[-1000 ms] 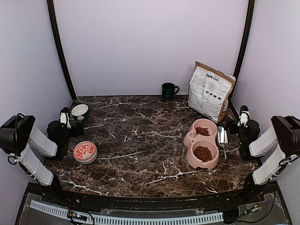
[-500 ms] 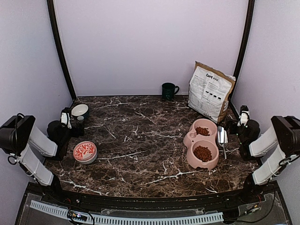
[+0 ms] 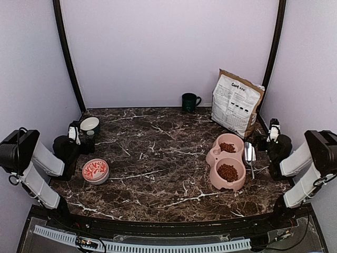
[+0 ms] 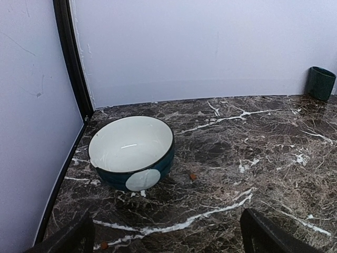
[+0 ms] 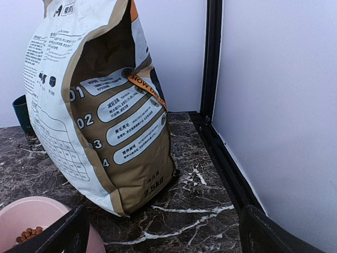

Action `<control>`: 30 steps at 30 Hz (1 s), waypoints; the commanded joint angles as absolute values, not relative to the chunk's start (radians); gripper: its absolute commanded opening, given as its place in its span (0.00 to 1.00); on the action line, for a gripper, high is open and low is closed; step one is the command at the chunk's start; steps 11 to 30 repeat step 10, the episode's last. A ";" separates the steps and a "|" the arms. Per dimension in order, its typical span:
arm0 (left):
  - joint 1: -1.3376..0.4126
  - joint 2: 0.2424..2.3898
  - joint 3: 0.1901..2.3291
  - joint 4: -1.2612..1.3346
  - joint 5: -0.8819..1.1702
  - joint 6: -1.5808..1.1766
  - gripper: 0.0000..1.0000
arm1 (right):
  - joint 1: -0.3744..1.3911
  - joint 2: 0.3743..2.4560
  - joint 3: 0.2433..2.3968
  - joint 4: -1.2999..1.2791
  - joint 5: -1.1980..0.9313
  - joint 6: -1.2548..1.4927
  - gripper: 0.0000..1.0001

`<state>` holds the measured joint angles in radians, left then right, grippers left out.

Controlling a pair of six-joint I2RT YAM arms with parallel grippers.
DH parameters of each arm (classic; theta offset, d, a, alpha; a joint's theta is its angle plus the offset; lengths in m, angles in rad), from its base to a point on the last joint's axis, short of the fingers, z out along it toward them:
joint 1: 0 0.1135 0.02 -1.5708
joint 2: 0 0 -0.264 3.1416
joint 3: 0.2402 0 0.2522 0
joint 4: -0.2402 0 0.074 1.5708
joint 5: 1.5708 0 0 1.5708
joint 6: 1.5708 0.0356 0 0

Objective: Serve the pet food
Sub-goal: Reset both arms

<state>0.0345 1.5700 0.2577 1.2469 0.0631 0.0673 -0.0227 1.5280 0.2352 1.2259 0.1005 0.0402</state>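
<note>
**Both grippers open and empty, kibble sitting in the pink bowl**

From the overhead view I see the pet food (image 3: pixel 228 172) heaped in both compartments of the pink double bowl (image 3: pixel 212 178), which stands on the right side of the counter (image 3: pixel 158 153). The near compartment holds the larger heap and the far one a smaller one. A metal scoop (image 3: pixel 249 153) lies just beside the bowl on its right. The tan-and-white bag (image 3: pixel 236 103) stands upright behind the bowl, near the back right corner, and a dark green mug (image 3: pixel 189 101) stands to its left at the back wall.

My left gripper (image 4: pixel 167 240) has its jaws spread wide and holds nothing. It faces a white-lined blue bowl (image 4: pixel 131 145) in the left rear corner. A red patterned bowl (image 3: pixel 95 171) sits nearer the front left.

My right gripper (image 5: pixel 166 237) is likewise wide apart and empty, looking at the base of the bag.
</note>
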 commanded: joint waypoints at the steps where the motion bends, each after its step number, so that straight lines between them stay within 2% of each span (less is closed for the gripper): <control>1: 0.030 1.569 0.270 1.251 0.068 0.077 0.99 | -0.026 1.531 0.235 1.269 0.092 0.051 1.00; 30: 0.030 1.569 0.270 1.252 0.069 0.076 0.99 | -0.027 1.533 0.236 1.264 0.086 0.049 1.00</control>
